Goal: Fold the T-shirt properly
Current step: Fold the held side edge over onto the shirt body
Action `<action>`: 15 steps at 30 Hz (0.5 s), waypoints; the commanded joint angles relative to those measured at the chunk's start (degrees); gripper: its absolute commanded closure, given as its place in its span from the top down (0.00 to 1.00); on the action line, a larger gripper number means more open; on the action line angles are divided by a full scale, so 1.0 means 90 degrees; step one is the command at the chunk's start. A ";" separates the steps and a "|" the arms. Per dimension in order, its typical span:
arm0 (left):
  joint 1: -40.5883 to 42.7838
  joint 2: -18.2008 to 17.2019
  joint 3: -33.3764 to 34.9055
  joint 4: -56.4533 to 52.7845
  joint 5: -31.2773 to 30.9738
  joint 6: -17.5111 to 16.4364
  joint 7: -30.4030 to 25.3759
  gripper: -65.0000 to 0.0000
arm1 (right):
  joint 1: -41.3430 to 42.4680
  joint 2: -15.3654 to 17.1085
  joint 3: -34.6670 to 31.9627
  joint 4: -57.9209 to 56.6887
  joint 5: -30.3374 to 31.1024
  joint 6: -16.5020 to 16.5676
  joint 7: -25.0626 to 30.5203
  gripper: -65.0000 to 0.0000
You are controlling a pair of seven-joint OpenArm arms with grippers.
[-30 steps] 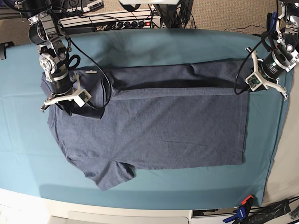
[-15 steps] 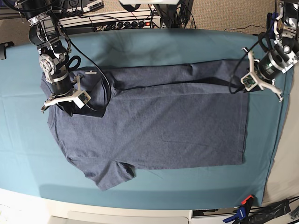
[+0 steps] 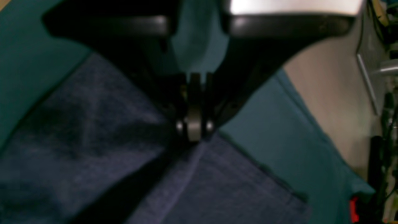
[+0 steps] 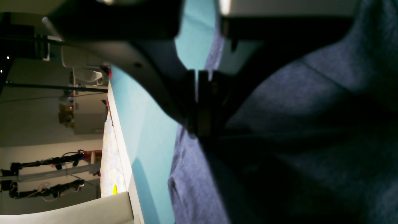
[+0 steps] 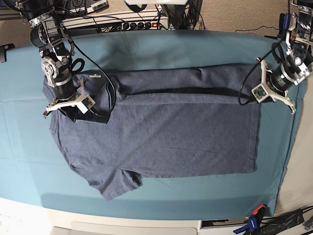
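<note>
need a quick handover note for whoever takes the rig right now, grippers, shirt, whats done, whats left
Left gripper: jaws closed, pinching the hem-end corner of the slate-blue heathered cotton T-shirt.
Right gripper: jaws closed on shirt fabric at the collar end.
Shirt: spread on the teal tablecloth, its far long edge already turned over into a band lying on the body. The near sleeve sticks out unfolded.
Left: release that fold, fold the near side and sleeve in, then fold across the length.
</note>
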 commanded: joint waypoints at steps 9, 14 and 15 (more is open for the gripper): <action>-0.0044 -0.0138 -0.0053 0.0075 -0.0070 0.0092 -0.0104 0.00 | 0.0087 0.0104 0.0053 0.0080 -0.0061 -0.0318 -0.0017 0.00; -0.0044 -0.0138 -0.0053 0.0075 -0.0070 0.0092 -0.0104 0.00 | 0.0087 0.0104 0.0053 0.0080 -0.0061 -0.0318 -0.0012 0.00; -0.0044 -0.0138 -0.0053 0.0075 -0.0070 0.0092 -0.0104 0.00 | 0.0087 0.0104 0.0053 0.0080 -0.0058 -0.0318 -0.0010 0.00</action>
